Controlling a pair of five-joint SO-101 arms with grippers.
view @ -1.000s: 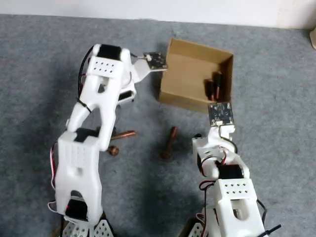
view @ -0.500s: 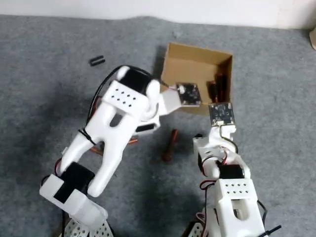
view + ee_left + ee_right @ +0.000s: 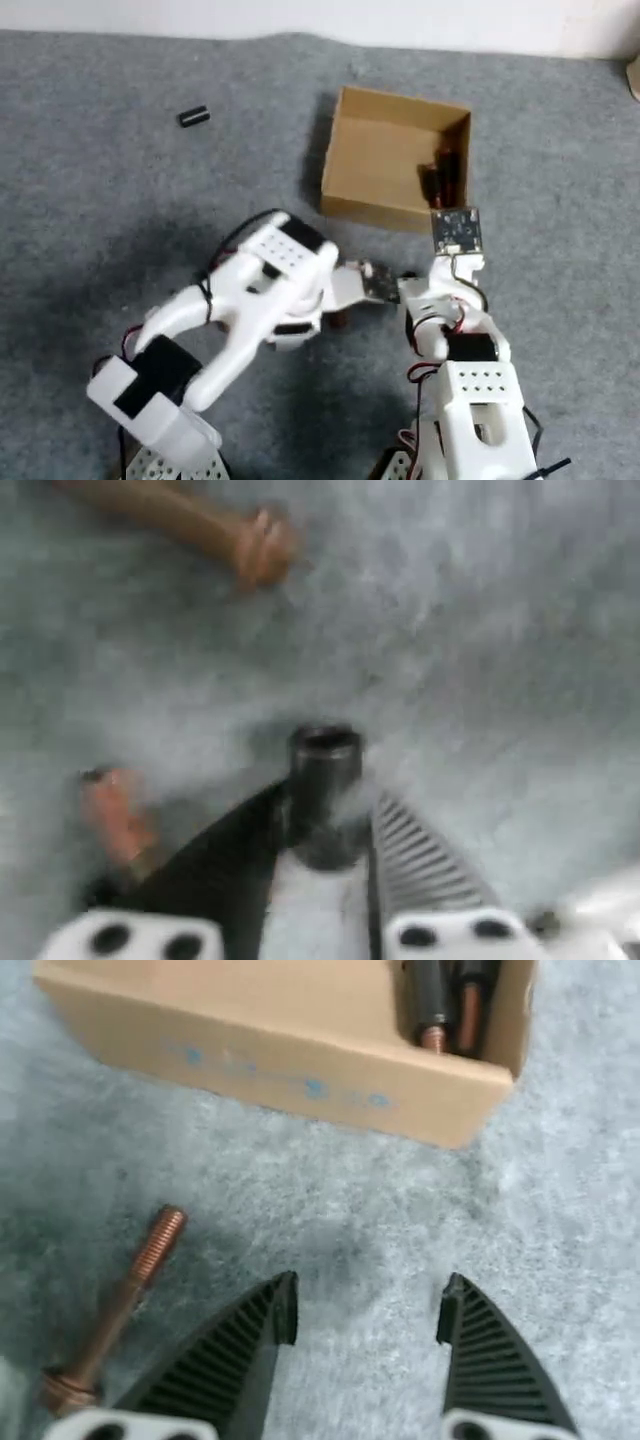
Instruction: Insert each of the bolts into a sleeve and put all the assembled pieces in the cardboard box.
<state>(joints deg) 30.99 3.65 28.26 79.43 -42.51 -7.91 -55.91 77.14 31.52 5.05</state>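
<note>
Grey carpet-like table (image 3: 120,220) under both arms, with a pale wall strip along the far edge. The big change is the left arm (image 3: 265,285). A second ago it stood tall with its wrist at the box's near-left corner. Now I see it folded low and swung across the middle of the table, its wrist close to the right arm (image 3: 475,390), which has barely shifted. The move has uncovered the far-left carpet and covered the bolts that lay in the open in the high view.

There is one cardboard box (image 3: 375,205), in the same spot at the far centre. I count two assembled pieces (image 3: 445,175) against its right inner wall.

Two loose bolts lie on the carpet in the left wrist view, one (image 3: 190,520) ahead of the fingers and one (image 3: 110,815) blurred beside them. The right wrist view shows a bolt (image 3: 125,1295) lying in front of the box's front wall.

I count two bare sleeves. One loose sleeve (image 3: 194,117) lies far left, well apart from the box. The other, a black sleeve (image 3: 325,755), stands upright, clamped in the left gripper (image 3: 327,805). The right gripper (image 3: 365,1310) hangs with its jaws spread wide over bare carpet, holding nothing.
</note>
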